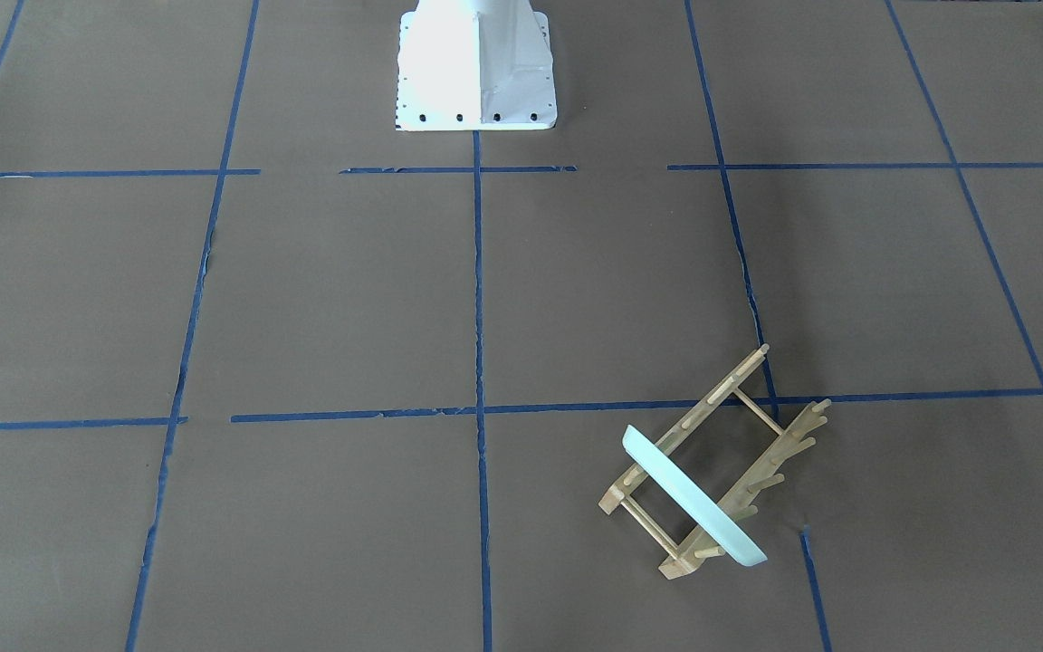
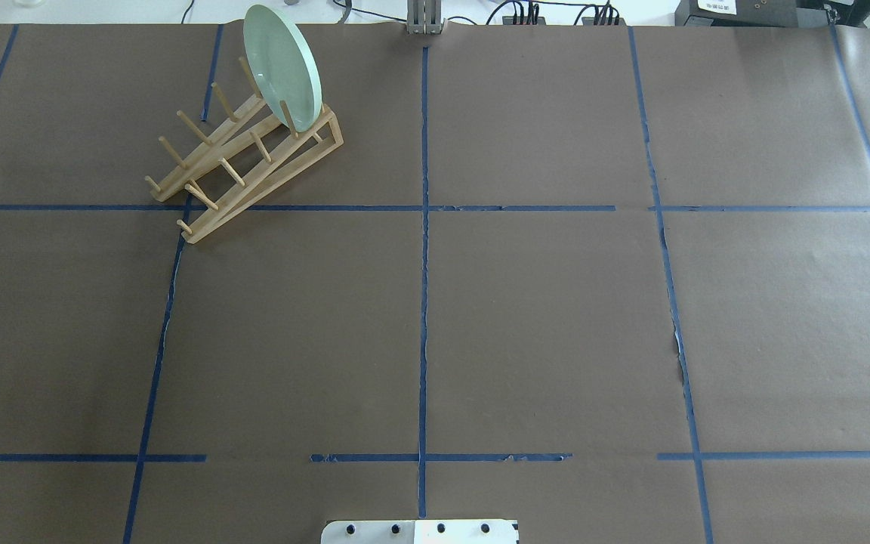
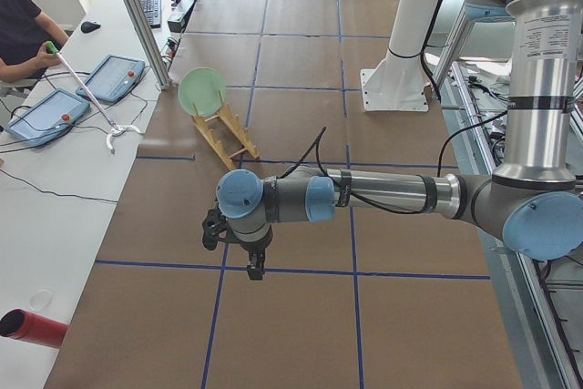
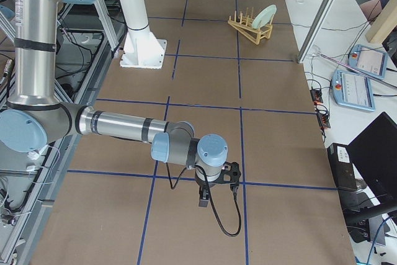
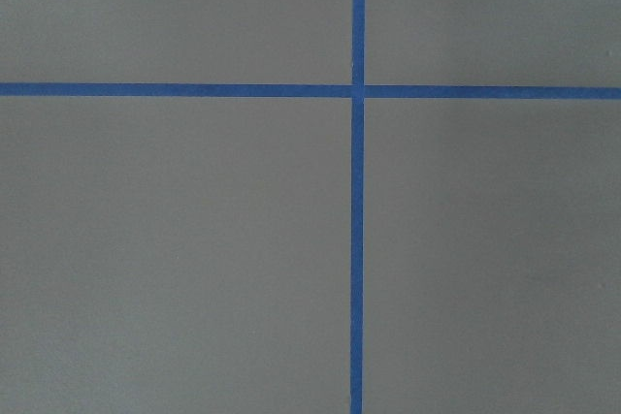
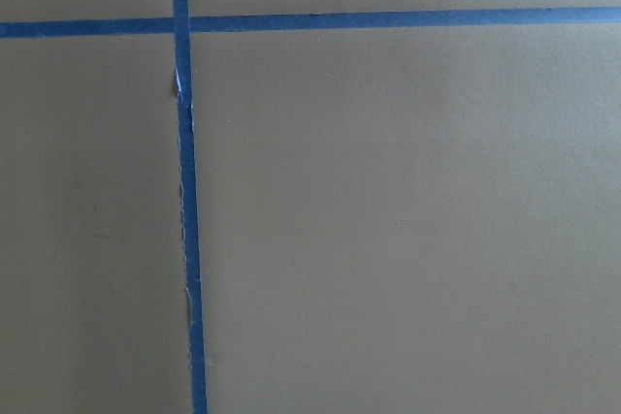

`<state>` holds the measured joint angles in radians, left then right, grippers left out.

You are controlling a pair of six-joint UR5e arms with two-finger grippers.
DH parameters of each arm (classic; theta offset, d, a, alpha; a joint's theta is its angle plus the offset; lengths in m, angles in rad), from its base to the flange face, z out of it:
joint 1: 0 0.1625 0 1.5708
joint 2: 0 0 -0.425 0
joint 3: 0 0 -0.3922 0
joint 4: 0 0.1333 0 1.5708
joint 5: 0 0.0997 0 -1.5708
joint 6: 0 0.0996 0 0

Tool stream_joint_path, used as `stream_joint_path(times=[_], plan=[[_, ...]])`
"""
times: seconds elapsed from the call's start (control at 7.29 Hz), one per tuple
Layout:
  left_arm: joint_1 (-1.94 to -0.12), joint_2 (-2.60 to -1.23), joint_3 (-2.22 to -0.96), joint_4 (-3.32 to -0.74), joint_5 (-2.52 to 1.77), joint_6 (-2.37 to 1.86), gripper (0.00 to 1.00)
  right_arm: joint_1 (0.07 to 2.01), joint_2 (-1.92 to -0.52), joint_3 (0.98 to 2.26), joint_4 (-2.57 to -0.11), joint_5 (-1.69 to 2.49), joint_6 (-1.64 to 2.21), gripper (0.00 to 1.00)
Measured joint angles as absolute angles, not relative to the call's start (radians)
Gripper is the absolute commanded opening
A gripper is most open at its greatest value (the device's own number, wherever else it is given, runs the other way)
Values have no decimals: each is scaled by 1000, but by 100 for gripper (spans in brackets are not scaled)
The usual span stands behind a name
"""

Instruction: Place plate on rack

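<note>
The plate [image 2: 282, 66] leaned between the rack's [image 2: 269, 183] end pegs; placing looked done, nothing left. For left pincer [image 3: 250, 261] and right pincer [image 4: 205, 197], I couldn't tell the opening.

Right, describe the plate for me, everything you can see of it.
The plate is round and pale mint green, smooth and slightly glossy, with a low raised rim and no visible chips. It stands on edge in the wooden rack, slotted between the pegs at the rack's end farthest from the robot and leaning slightly rather than dead upright. It sits at the far side of the table, on the robot's left. Only the rack touches it.
</note>
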<state>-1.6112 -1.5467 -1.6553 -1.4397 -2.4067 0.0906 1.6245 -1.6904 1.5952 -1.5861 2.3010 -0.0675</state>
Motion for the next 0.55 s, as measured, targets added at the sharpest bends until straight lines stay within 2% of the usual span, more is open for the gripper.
stream_joint_path(times=[0.55], plan=[[-1612,-1578,-1654,-1446,-2407,90,100,1624,-1690,1595,-1586,2301,-67,100]])
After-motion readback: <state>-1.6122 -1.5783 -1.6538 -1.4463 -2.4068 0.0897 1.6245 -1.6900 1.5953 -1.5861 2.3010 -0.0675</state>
